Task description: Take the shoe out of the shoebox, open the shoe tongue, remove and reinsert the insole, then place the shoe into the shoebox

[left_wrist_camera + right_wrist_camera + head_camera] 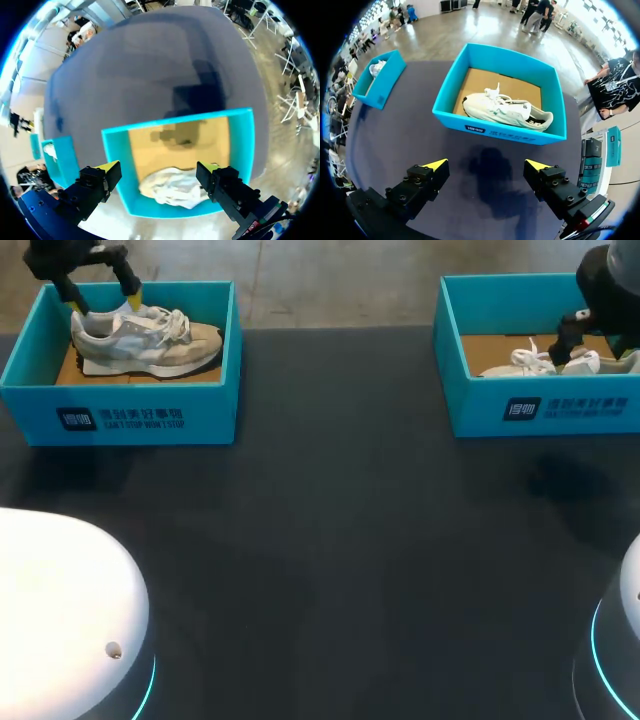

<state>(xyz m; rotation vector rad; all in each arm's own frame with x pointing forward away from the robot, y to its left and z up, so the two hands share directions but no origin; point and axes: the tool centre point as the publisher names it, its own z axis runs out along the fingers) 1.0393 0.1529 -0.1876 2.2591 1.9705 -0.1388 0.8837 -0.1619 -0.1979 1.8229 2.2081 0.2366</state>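
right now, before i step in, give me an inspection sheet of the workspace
surface: dark table, bare between the two boxes
job's things: left shoebox holds a grey and beige shoe standing on its sole; right shoebox holds a white shoe; both boxes have no lid on
clutter: nothing seen
claws: left claw open, above the left shoebox with the shoe below its fingers, not gripping; right claw open, holding nothing, right shoebox ahead of it
cables: nothing seen
surroundings: nothing seen reaching over the table
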